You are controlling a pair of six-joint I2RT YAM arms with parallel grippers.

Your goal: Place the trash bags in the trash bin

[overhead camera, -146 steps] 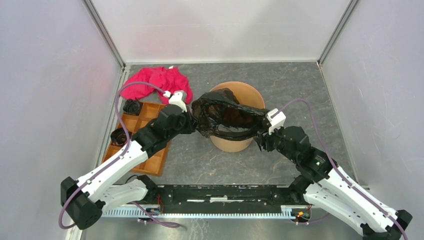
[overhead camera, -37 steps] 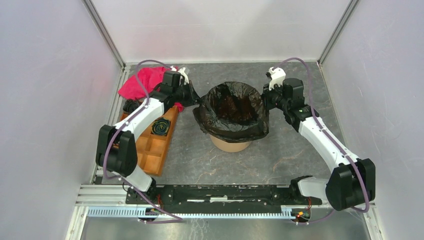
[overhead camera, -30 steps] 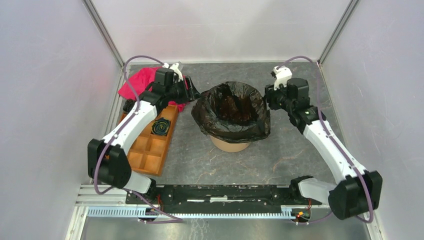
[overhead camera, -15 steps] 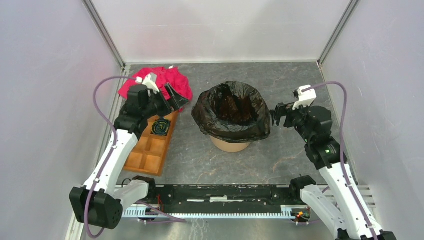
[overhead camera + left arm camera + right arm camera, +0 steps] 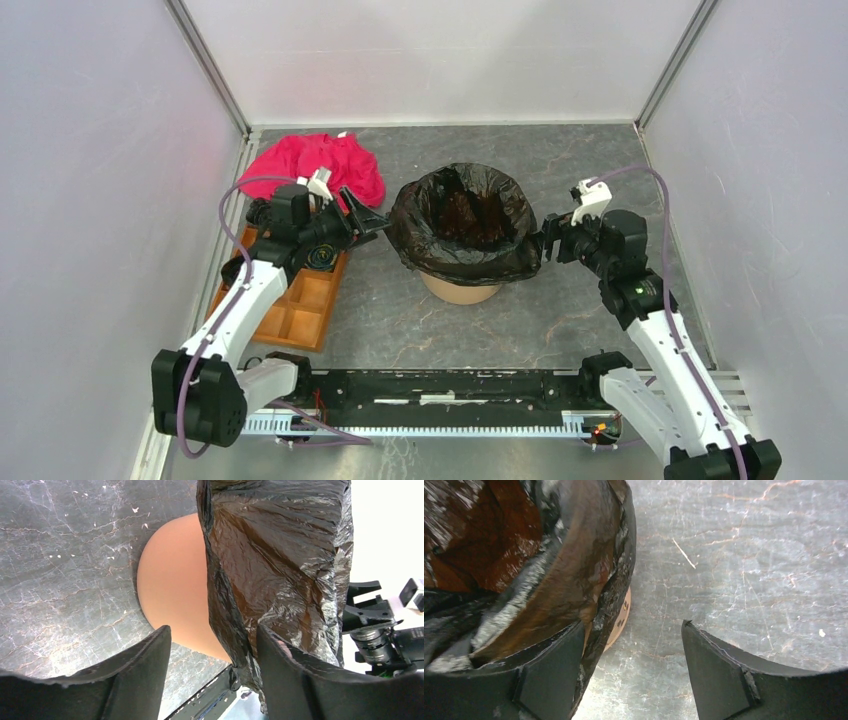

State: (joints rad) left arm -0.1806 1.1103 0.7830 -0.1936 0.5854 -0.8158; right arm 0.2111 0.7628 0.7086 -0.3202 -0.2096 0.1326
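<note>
The trash bags, one glossy black bag (image 5: 462, 222), line the trash bin (image 5: 458, 290), with the bag's mouth folded out over the rim. My left gripper (image 5: 376, 221) is open at the bag's left side. In the left wrist view a hanging fold of the bag (image 5: 280, 565) lies between the fingers (image 5: 135, 680), close to the right one, with the bin's orange wall (image 5: 172, 595) behind. My right gripper (image 5: 546, 244) is open at the bag's right side. Its left finger (image 5: 549, 670) rests against the bag's overhang (image 5: 574, 580).
A red cloth (image 5: 318, 163) lies at the back left. An orange-brown tray (image 5: 298, 312) with compartments sits under the left arm, and a dark coiled roll (image 5: 320, 257) lies in it. White walls enclose the left, back and right of the grey table (image 5: 600, 170).
The left gripper has opened at the bag's left edge. The right gripper has opened wider at the bag's right edge. The bag stays over the rim.
</note>
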